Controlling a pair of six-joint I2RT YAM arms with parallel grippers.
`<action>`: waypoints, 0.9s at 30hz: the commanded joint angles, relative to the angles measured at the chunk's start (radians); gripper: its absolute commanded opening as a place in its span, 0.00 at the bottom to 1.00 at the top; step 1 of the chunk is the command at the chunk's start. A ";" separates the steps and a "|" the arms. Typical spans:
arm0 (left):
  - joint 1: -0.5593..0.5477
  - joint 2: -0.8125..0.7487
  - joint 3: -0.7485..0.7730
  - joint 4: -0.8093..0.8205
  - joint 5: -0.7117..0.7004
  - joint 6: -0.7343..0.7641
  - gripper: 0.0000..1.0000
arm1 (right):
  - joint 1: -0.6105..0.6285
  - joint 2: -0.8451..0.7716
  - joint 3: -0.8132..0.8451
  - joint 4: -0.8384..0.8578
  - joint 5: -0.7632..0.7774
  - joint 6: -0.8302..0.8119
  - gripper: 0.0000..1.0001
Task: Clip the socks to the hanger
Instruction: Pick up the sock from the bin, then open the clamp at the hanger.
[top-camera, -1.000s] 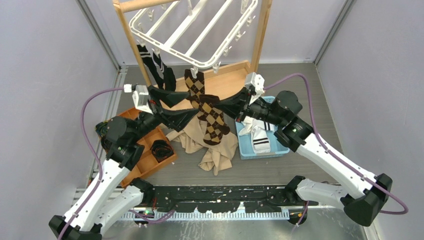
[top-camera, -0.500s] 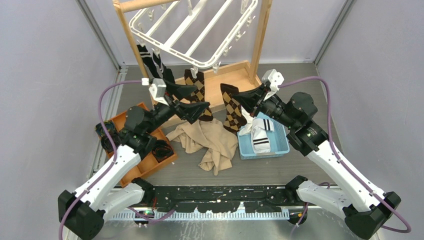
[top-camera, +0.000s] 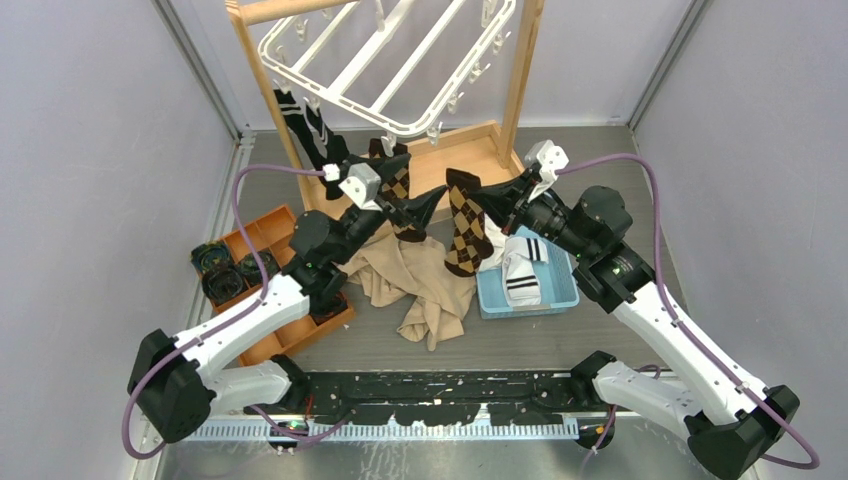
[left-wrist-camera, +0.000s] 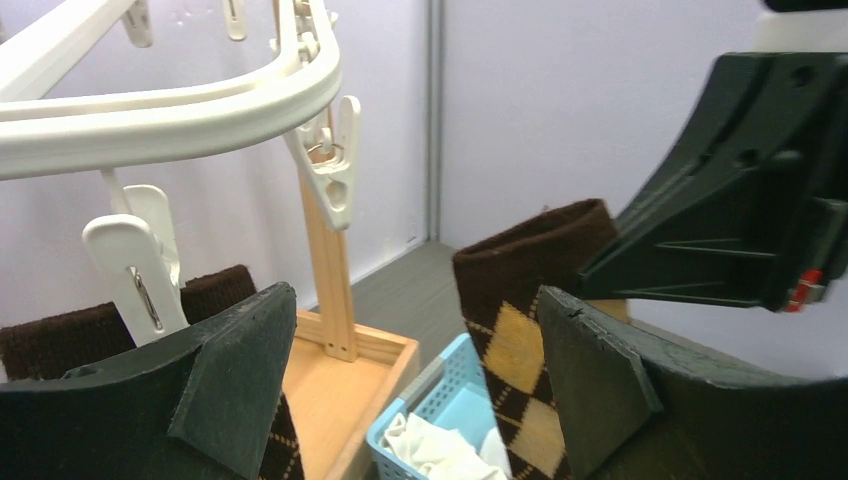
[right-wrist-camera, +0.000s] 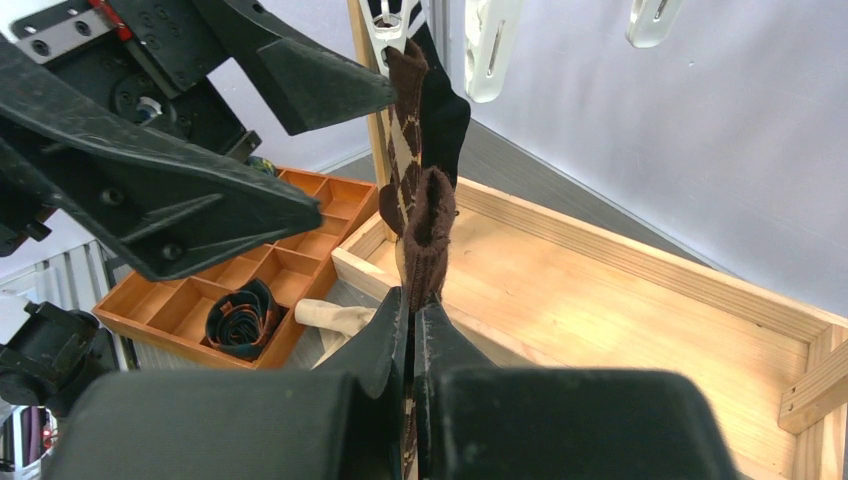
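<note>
The white hanger (top-camera: 380, 70) hangs from the wooden stand, and its rim (left-wrist-camera: 170, 120) fills the upper left of the left wrist view. A black striped sock (top-camera: 310, 135) and a brown argyle sock (top-camera: 398, 180) hang from its near clips. My right gripper (top-camera: 487, 200) is shut on the cuff of a second argyle sock (top-camera: 465, 225), which dangles below the rim. The cuff (right-wrist-camera: 428, 230) stands up out of the right gripper (right-wrist-camera: 413, 305). My left gripper (top-camera: 418, 185) is open between the two argyle socks and holds nothing (left-wrist-camera: 412, 295). A free clip (left-wrist-camera: 335, 165) hangs above it.
A blue basket (top-camera: 490, 290) holds white socks with black bands (top-camera: 520, 275). A beige cloth (top-camera: 420, 290) lies on the table's middle. The orange divided tray (top-camera: 290, 320) at the left holds rolled socks (top-camera: 322, 298). The stand's wooden base (top-camera: 450, 165) lies under the hanger.
My left gripper opened a bit wider and moved down and right under the hanger's rim. My right gripper carried the second argyle sock to the right, away from the clipped one.
</note>
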 joint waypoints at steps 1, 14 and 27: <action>-0.006 0.043 0.063 0.120 -0.111 0.076 0.90 | -0.010 -0.031 -0.009 0.052 0.007 0.016 0.01; -0.008 0.147 0.158 0.161 -0.174 0.064 0.76 | -0.026 -0.049 -0.047 0.082 0.001 0.035 0.01; -0.015 0.232 0.232 0.197 -0.200 0.073 0.70 | -0.038 -0.054 -0.058 0.094 -0.011 0.043 0.01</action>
